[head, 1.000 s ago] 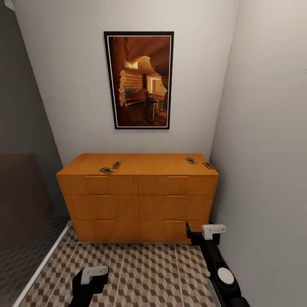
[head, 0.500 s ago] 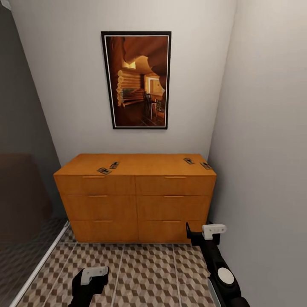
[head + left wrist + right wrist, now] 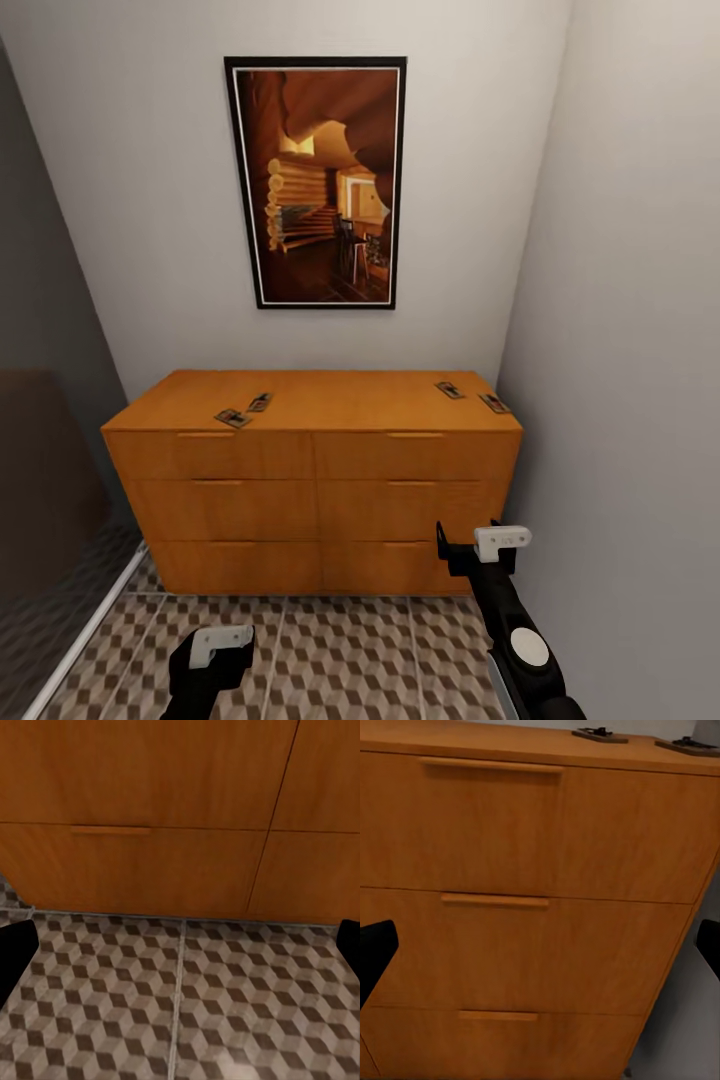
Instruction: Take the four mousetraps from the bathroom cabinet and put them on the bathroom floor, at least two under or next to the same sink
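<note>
- Cabinet [image 3: 315, 490] sits against the far wall, 3 rows of drawers, framed picture [image 3: 318, 182] above it.
- 4 mousetraps on the cabinet's flat top: 2 at left-front, [image 3: 231, 417] and [image 3: 260, 402], close together; 2 at right, [image 3: 449, 390] and [image 3: 494, 403], near the right edge.
- Right pair also visible from the right wrist: [image 3: 598, 733], [image 3: 687, 745].
- Bathroom floor [image 3: 340, 660] tiled, in front of the cabinet.
- Left gripper [image 3: 210, 665] low over the tiles, jaws spread, holding nothing.
- Right gripper [image 3: 480, 550] near the cabinet's lower right drawer, jaws spread, holding nothing.
</note>
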You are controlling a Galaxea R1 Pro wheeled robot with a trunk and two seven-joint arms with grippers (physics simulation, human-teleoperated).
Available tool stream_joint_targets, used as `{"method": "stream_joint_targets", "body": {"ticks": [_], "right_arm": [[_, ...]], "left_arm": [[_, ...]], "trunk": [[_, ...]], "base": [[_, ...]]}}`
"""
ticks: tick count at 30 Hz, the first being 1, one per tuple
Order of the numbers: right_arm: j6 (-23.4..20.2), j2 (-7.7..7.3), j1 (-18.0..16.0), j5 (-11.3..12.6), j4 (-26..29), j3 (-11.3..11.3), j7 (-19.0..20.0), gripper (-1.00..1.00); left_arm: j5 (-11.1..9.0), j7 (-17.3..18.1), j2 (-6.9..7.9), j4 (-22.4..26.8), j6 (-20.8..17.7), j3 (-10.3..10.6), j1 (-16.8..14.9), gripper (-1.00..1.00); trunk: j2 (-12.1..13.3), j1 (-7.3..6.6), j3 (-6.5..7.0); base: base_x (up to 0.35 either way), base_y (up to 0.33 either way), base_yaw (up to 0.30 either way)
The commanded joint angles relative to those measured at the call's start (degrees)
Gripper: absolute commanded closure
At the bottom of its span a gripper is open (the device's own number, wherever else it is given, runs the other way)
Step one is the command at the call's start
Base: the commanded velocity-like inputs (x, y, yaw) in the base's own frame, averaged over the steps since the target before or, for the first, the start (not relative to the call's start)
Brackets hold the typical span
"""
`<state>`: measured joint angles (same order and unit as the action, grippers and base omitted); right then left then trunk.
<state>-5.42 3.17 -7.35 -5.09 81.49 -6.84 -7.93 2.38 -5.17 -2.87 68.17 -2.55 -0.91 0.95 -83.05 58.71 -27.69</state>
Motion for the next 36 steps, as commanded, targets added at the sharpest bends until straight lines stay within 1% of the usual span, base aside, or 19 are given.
{"method": "stream_joint_targets", "body": {"ticks": [1,7,18,25,36], "right_arm": [[-0.5,-0.01,0.0,-0.5,0.1,-0.1,-0.3,-1.00],[-0.5,-0.01,0.0,-0.5,0.1,-0.1,-0.3,-1.00],[-0.5,-0.01,0.0,-0.8,0.1,-0.1,-0.3,-1.00],[-0.6,-0.01,0.0,-1.5,0.1,-0.1,-0.3,-1.00],[-0.5,0.01,0.0,-1.6,0.1,-0.1,-0.3,-1.00]], "left_arm": [[0.3,-0.1,-0.03,0.1,-0.3,-0.1,0.0,-1.00],[0.3,-0.1,-0.03,0.1,-0.3,0.0,0.0,-1.00],[0.3,-0.1,-0.03,0.1,-0.3,0.0,0.0,-1.00],[0.3,-0.1,-0.03,0.1,-0.3,0.0,0.0,-1.00],[0.3,-0.1,-0.03,0.1,-0.3,0.0,0.0,-1.00]], "trunk": [[0.0,0.02,-0.05],[0.0,0.02,-0.05],[0.0,0.02,-0.05],[0.0,0.02,-0.05],[0.0,0.02,-0.05]], "base": [[0.112,0.000,0.000],[0.054,0.000,0.000],[0.004,0.000,0.000],[0.000,0.000,0.000],[0.000,0.000,0.000]]}}
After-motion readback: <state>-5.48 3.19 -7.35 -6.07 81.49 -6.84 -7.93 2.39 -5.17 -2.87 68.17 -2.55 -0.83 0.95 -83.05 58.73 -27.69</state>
